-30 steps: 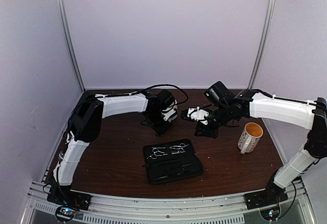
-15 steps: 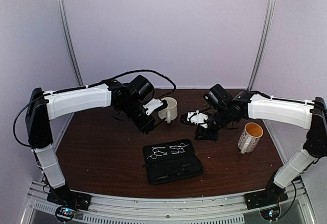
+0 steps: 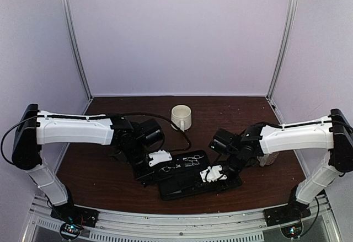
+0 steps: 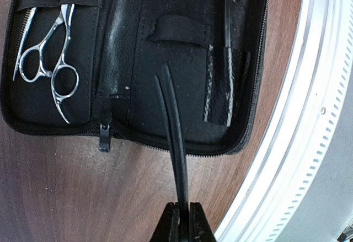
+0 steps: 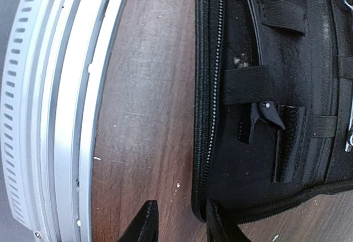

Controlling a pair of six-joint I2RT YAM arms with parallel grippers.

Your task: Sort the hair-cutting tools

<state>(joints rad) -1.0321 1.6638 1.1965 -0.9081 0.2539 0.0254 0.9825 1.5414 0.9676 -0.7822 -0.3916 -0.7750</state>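
The black case (image 3: 182,184) lies open near the table's front edge. Silver scissors (image 3: 193,159) sit strapped in its far half; one pair (image 4: 49,60) shows in the left wrist view. My left gripper (image 3: 154,171) (image 4: 183,220) is shut on a thin black hair clip (image 4: 174,137), whose free end reaches over the case's (image 4: 138,104) lining. A second black clip (image 5: 267,114) (image 4: 228,38) is tucked under a strap inside the case (image 5: 287,187). My right gripper (image 3: 212,177) (image 5: 179,222) stands open over the case's zipper edge, one finger above the wood and the other above the case.
A white mug (image 3: 181,117) stands at the back middle. Another mug (image 3: 268,159) is mostly hidden behind my right arm. The metal rail (image 4: 309,143) (image 5: 49,115) runs along the table's front edge, close to the case.
Both arms have come forward from the back of the table down to the case. The left carried the clip away from the white mug. The right jaws have widened a little.
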